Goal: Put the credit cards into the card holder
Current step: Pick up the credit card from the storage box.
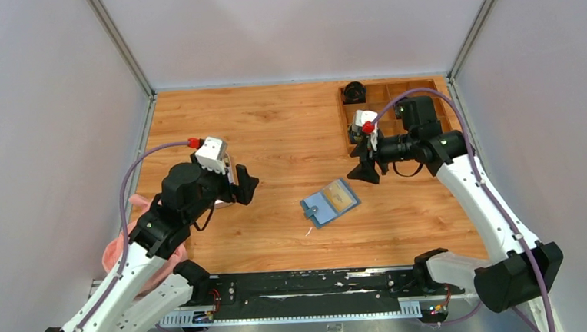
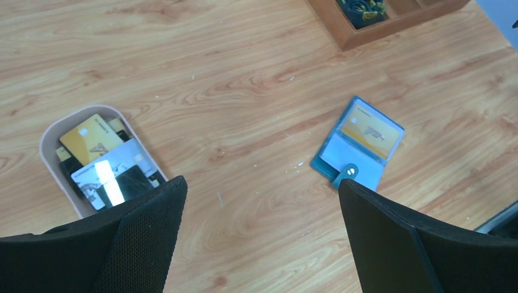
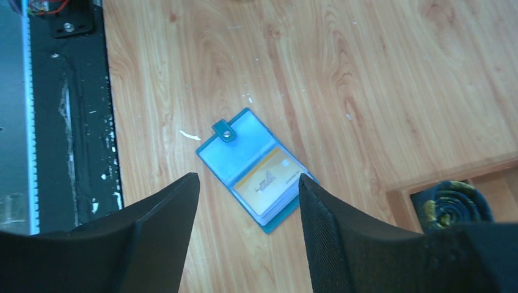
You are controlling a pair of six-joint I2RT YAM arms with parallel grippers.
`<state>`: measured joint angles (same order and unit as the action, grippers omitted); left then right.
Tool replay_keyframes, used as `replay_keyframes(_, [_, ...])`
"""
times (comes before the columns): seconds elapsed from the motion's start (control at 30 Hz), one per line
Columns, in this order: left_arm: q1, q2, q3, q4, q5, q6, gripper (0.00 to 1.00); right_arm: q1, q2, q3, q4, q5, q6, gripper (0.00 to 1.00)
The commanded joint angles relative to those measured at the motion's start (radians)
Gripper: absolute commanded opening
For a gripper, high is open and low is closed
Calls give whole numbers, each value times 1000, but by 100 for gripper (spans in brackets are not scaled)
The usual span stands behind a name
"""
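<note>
The teal-blue card holder [image 1: 330, 203] lies open on the wooden table between the two arms, its snap tab toward the near edge. A yellow credit card [image 3: 269, 182] sits in its clear pocket. The holder also shows in the left wrist view [image 2: 360, 145] and the right wrist view [image 3: 244, 143]. More credit cards [image 2: 104, 159], yellow, white and black, lie piled in a small oval dish [image 2: 44, 149]. My left gripper [image 2: 262, 182] is open and empty above bare table between dish and holder. My right gripper [image 3: 247, 178] is open and empty above the holder.
A brown wooden compartment tray [image 1: 394, 98] stands at the back right, with a black and yellow coiled thing [image 3: 452, 204] in one compartment. A pink cloth [image 1: 119, 254] lies at the near left by the left arm. Grey walls enclose the table.
</note>
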<state>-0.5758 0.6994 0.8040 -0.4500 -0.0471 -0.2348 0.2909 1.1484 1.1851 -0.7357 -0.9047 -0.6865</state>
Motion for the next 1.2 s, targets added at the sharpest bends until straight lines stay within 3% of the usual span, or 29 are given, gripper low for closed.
replay_keyframes(0.0, [7,-57,-55,13,-71,40,100,-18,44,-26,-30,-102,43,65])
replay_keyframes(0.63, [7,-36,-90,48,-81,57,100,-102,-58,-300,187,-185,46,71])
replay_keyframes(1.17, [10,60,-130,103,-221,5,100,-104,-48,-339,222,-166,41,71])
